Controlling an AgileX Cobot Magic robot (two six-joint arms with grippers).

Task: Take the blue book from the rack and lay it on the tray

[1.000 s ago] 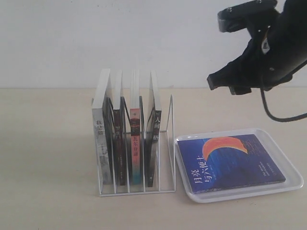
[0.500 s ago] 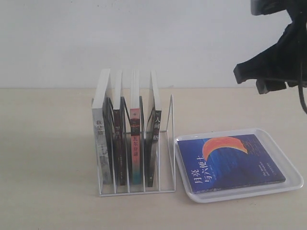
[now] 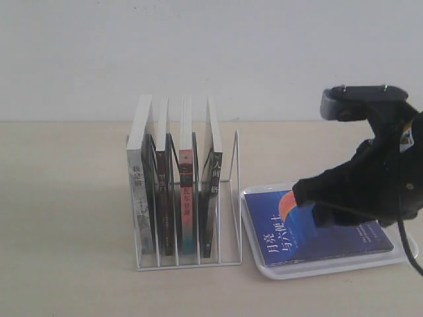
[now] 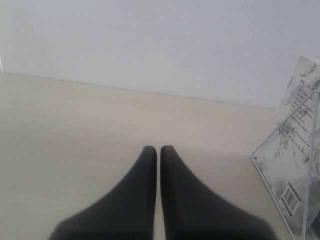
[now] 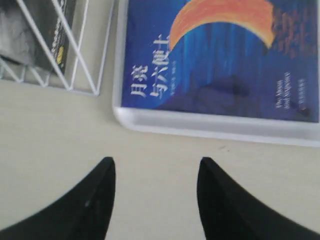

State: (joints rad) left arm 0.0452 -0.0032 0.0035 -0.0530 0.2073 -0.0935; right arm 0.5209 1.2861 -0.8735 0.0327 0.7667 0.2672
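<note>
Tabletop (image 3: 66,231) | blue book (image 3: 310,241) in tray (image 3: 330,269) | right end effector (image 5: 156,165) parted | left end effector (image 4: 158,150) wrist-view-only, closed

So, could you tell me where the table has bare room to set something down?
In the exterior view the beige tabletop is bare left of the white wire rack and in a strip before the rack and white glossy tray. The tray is crowded: the navy blue book fills it and the open right gripper hangs there.
</note>
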